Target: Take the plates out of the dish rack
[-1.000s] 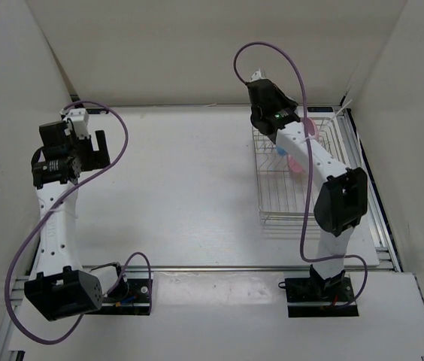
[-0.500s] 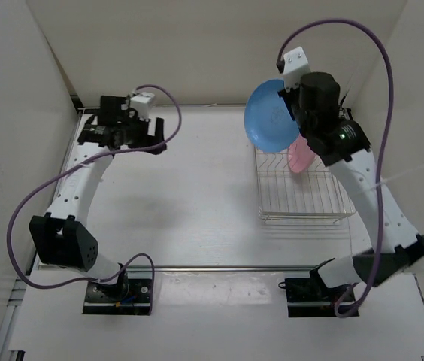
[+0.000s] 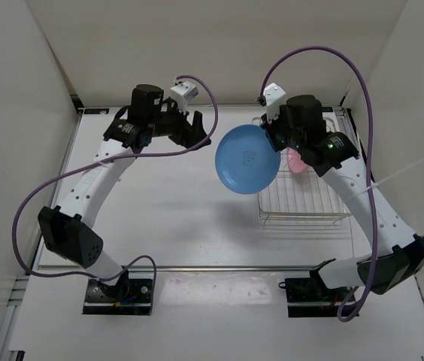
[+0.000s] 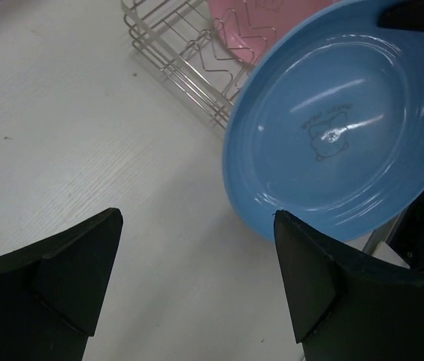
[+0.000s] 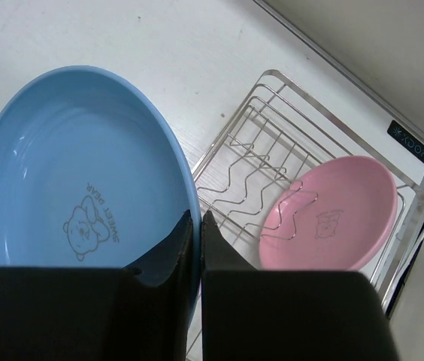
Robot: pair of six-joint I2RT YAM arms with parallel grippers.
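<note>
1 of 2 plates is out: my right tool [image 5: 194, 226] pinches the blue plate [image 3: 246, 160] by its rim, aloft beside the dish rack [image 3: 302, 199]. The pink plate [image 3: 297, 159] waits inside it. My left tool [image 4: 197, 252] hangs spread nearby.

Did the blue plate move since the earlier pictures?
Yes. Seen from above, the blue plate went down and left, from the far-left corner of the dish rack to its left edge.
</note>
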